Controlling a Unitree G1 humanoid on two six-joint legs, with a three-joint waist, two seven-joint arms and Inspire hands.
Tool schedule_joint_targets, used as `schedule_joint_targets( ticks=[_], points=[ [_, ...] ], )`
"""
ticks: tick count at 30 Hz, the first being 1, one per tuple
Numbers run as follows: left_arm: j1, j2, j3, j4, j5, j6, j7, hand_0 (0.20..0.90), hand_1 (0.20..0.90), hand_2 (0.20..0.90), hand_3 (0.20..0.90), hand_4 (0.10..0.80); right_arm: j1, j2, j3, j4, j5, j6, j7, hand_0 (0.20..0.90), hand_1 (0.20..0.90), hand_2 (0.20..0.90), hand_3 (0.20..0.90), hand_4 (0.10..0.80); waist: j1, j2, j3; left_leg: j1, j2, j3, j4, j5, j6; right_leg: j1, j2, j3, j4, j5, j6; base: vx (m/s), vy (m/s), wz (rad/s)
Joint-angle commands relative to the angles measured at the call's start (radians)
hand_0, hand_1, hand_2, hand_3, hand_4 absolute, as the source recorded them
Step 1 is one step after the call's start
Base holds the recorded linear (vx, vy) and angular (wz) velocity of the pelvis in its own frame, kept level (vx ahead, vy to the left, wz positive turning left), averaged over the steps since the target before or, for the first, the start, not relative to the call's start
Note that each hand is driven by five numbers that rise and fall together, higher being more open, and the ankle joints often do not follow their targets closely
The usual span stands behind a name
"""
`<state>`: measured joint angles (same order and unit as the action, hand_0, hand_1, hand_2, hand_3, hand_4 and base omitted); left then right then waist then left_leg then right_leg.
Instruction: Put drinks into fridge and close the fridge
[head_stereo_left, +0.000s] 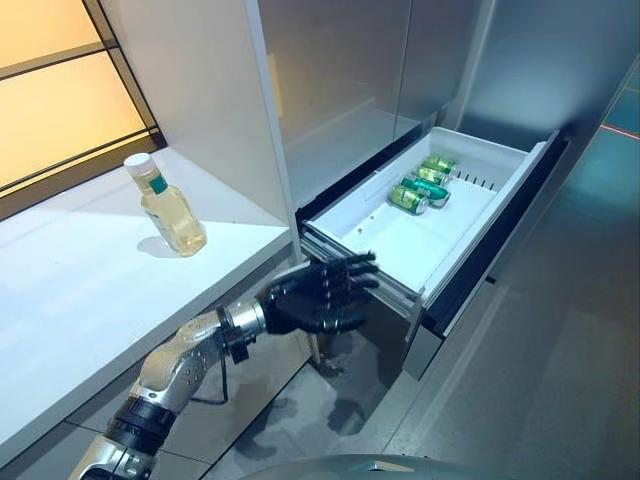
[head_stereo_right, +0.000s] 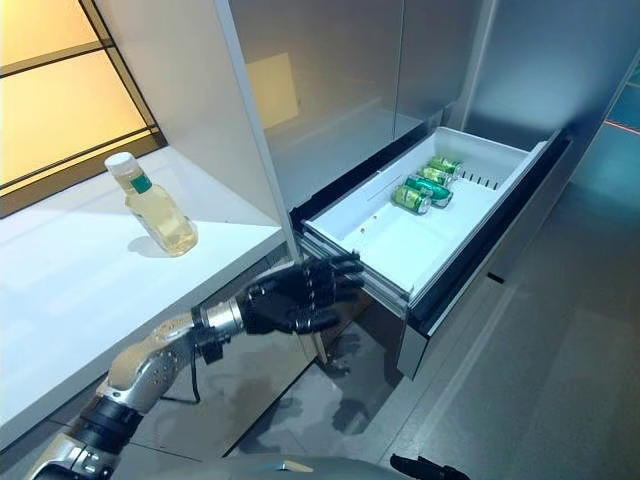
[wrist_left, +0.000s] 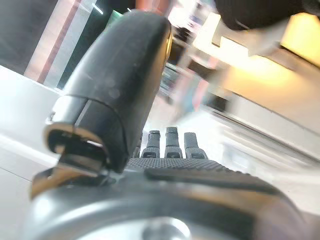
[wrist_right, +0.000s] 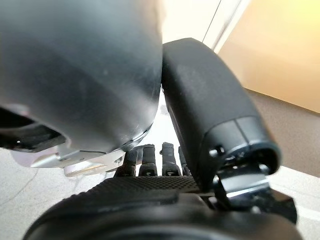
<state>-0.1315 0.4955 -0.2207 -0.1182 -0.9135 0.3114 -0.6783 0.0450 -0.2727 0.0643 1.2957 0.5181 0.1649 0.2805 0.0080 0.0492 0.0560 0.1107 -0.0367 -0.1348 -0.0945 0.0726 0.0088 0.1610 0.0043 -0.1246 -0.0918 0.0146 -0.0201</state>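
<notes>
A clear bottle (head_stereo_left: 170, 210) of pale yellow drink with a white cap stands upright on the white counter (head_stereo_left: 80, 290). The fridge drawer (head_stereo_left: 420, 245) is pulled out, and four green cans (head_stereo_left: 421, 184) lie on their sides at its far end. My left hand (head_stereo_left: 315, 295) hovers at the drawer's near corner, beside the counter's edge. Its fingers (wrist_left: 170, 145) are straight, it is open and it holds nothing. My right hand (wrist_right: 150, 187) appears mainly in its own wrist view, open and empty, with only a dark tip (head_stereo_right: 425, 466) at the bottom of the right eye view.
The drawer's dark front panel (head_stereo_left: 500, 235) juts out over the grey floor (head_stereo_left: 560, 370). Grey fridge doors (head_stereo_left: 400, 60) rise behind the drawer. A white upright panel (head_stereo_left: 200, 90) separates the counter from the fridge. A window (head_stereo_left: 50, 80) lies behind the counter.
</notes>
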Motion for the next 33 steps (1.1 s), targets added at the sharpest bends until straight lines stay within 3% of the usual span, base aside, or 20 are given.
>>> schedule_joint_targets(
  ticks=[1,2,5,6,7,9,10,14,22,33],
  points=[
    [-0.161,-0.047,0.167,-0.127,-0.213,-0.255,0.060,0.900,0.900,0.900,0.900,0.800,0.005,0.041,0.014,0.056,-0.031,-0.024,0.035,0.900,0.900,0.900,0.900,0.800,0.039,-0.025,-0.037,0.023,-0.024,0.054,0.007,-0.097,0.020,-0.021,-0.037,0.030,0.012,0.010,0.061,0.023,-0.018,0.05],
    [-0.163,-0.048,0.172,-0.131,-0.209,-0.276,0.068,0.900,0.900,0.900,0.900,0.800,0.006,0.042,0.016,0.056,-0.033,-0.026,0.035,0.900,0.900,0.900,0.900,0.800,0.038,-0.026,-0.038,0.023,-0.024,0.053,0.007,-0.097,0.019,-0.020,-0.037,0.028,0.012,0.009,0.061,0.000,0.000,0.00],
    [-0.191,-0.039,0.267,-0.174,-0.036,-0.551,0.281,0.900,0.900,0.900,0.900,0.800,0.022,0.067,0.031,0.056,-0.037,-0.048,0.022,0.900,0.900,0.900,0.900,0.800,0.052,-0.040,-0.045,0.018,-0.024,0.039,0.007,-0.094,0.016,-0.017,-0.037,0.015,0.011,0.003,0.057,0.009,-0.027,0.05],
    [-0.192,-0.038,0.273,-0.177,-0.015,-0.571,0.303,0.900,0.900,0.900,0.900,0.800,0.022,0.068,0.032,0.057,-0.037,-0.050,0.022,0.900,0.900,0.900,0.900,0.800,0.053,-0.040,-0.045,0.018,-0.024,0.038,0.007,-0.094,0.016,-0.017,-0.037,0.014,0.011,0.002,0.057,0.001,-0.016,0.12],
    [-0.198,-0.025,0.311,-0.175,0.057,-0.657,0.389,0.900,0.900,0.900,0.900,0.800,0.025,0.071,0.038,0.064,-0.035,-0.060,0.025,0.900,0.900,0.900,0.900,0.800,0.061,-0.045,-0.047,0.016,-0.025,0.031,0.007,-0.093,0.015,-0.017,-0.037,0.008,0.012,-0.001,0.055,0.000,-0.013,0.16],
    [-0.200,-0.019,0.358,-0.173,0.174,-0.744,0.499,0.900,0.900,0.900,0.900,0.800,0.026,0.077,0.052,0.071,-0.024,-0.072,0.027,0.900,0.900,0.900,0.900,0.800,0.070,-0.050,-0.050,0.013,-0.026,0.020,0.007,-0.091,0.014,-0.015,-0.036,0.001,0.014,-0.008,0.050,0.002,-0.012,0.14],
    [-0.201,-0.018,0.374,-0.181,0.213,-0.761,0.537,0.900,0.900,0.900,0.900,0.800,0.026,0.081,0.056,0.072,-0.017,-0.076,0.028,0.900,0.900,0.900,0.900,0.800,0.074,-0.053,-0.050,0.012,-0.027,0.014,0.007,-0.090,0.014,-0.014,-0.036,-0.003,0.015,-0.011,0.049,0.004,-0.011,0.09],
    [-0.211,-0.003,0.394,-0.199,0.396,-0.787,0.697,0.900,0.900,0.900,0.900,0.800,0.023,0.093,0.072,0.078,-0.023,-0.092,0.022,0.900,0.900,0.900,0.900,0.800,0.083,-0.057,-0.048,0.008,-0.028,-0.003,0.007,-0.087,0.014,-0.016,-0.037,-0.012,0.027,-0.022,0.044,-0.001,-0.005,0.22],
    [-0.233,0.073,0.393,-0.119,0.576,-0.772,0.925,0.900,0.900,0.900,0.900,0.800,0.024,0.088,0.090,0.081,-0.045,-0.104,0.034,0.900,0.900,0.900,0.900,0.800,0.081,-0.056,-0.044,0.004,-0.026,-0.007,0.007,-0.085,0.011,-0.020,-0.039,-0.015,0.035,-0.028,0.048,-0.001,0.003,0.10],
    [-0.225,0.119,0.365,0.055,0.561,-0.739,0.914,0.900,0.900,0.900,0.900,0.800,-0.003,0.055,0.078,0.075,-0.064,-0.051,0.032,0.900,0.900,0.900,0.900,0.800,0.072,-0.052,-0.039,0.014,-0.023,0.008,0.007,-0.089,0.008,-0.015,-0.040,-0.001,0.036,-0.028,0.050,0.005,0.006,0.00]
  ],
)
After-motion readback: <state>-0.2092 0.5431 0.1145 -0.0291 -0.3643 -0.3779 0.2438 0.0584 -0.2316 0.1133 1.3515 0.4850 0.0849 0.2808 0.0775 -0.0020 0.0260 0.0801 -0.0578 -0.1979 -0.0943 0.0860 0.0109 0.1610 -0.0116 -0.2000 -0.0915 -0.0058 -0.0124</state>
